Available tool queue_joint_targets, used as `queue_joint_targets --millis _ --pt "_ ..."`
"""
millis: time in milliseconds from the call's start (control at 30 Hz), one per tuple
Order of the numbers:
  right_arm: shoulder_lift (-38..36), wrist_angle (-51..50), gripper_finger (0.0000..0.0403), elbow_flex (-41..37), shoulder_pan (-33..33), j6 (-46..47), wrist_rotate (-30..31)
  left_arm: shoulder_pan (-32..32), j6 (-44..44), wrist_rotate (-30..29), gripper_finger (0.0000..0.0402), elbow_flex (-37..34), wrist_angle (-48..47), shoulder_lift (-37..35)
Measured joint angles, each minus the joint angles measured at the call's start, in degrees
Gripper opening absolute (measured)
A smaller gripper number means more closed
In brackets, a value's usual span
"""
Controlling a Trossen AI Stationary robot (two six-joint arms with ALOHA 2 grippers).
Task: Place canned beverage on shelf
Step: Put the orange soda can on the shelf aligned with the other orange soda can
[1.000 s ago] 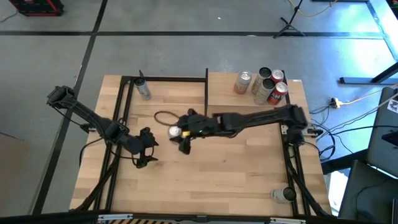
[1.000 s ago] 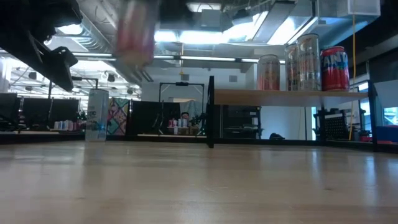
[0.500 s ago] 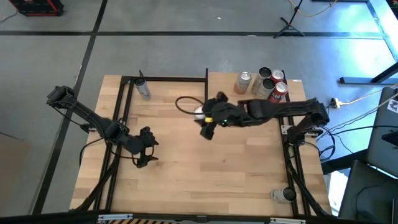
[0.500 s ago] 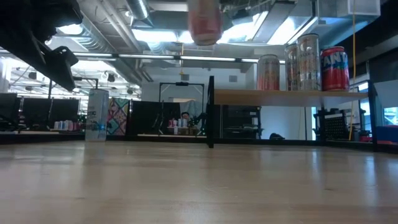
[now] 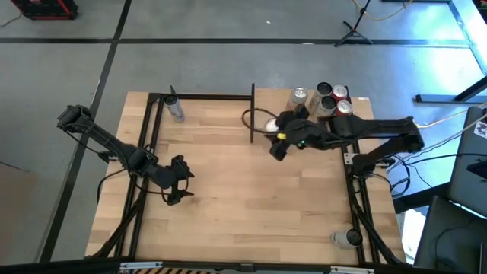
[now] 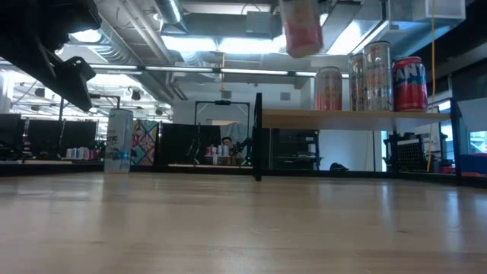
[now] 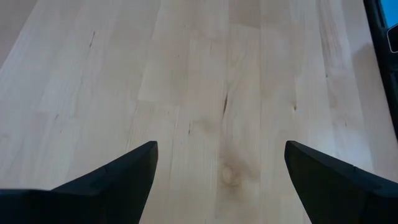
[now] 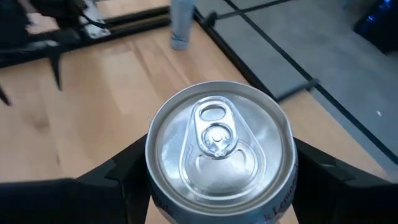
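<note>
Since the earlier frames, the right gripper [image 5: 272,128] has carried the can [image 5: 271,125] rightward and toward the far side of the table [image 5: 228,205]; it now sits just right of the black post [image 5: 252,114] at the left end of the shelf [image 5: 266,100].

Can appearance: silver aluminium top with an unopened pull tab [image 8: 216,130], as shown in the right wrist view. The low view shows a pink-red body with a pale upper band [image 6: 300,27].

Orientation: the can's long axis is near vertical, top end up, with a slight tilt in the low view. It is held in the air, higher than the shelf panel [image 6: 354,116] and at its left end.

Right gripper state: fingers [image 8: 112,174] closed against both sides of the can, gripping it.

Five cans [image 5: 321,101] stand upright on the right part of the shelf. One slim can [image 5: 176,110] stands on the table at the far left.

Left gripper [image 5: 179,183]: at the near left of the table, fingers [image 7: 118,177] spread apart, holding nothing, above bare wood.
</note>
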Motion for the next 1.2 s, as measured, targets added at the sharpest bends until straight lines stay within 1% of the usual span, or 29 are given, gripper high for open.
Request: queue_joint_targets --millis 100,267,367,500,900,1200 --pt "-4.0 0.5 0.0268 -5.5 -1.8 1.6 -0.6 0.0 0.0 0.0 0.0339 0.0 0.0 0.0" --pt "-10.2 5.6 0.0268 -14.1 -5.7 3.3 -2.0 0.0 -0.1 0.0 0.0339 0.0 0.4 0.0" --pt "-12.8 8.5 0.0268 -17.9 -7.9 3.5 -1.7 0.0 -0.1 0.0 0.0339 0.0 0.4 0.0" --pt "-14.7 8.8 0.0268 -21.3 -11.3 3.6 -1.3 0.0 -0.1 -0.1 0.0339 0.0 0.5 0.0" --pt "-16.1 10.6 0.0268 -27.3 -17.1 2.8 -3.1 0.0 -0.1 -0.4 0.0339 0.0 0.5 0.0" --pt "-16.1 13.6 0.0268 -29.0 -17.5 2.8 -3.8 0.0 -0.1 -0.5 0.0339 0.0 0.5 0.0"
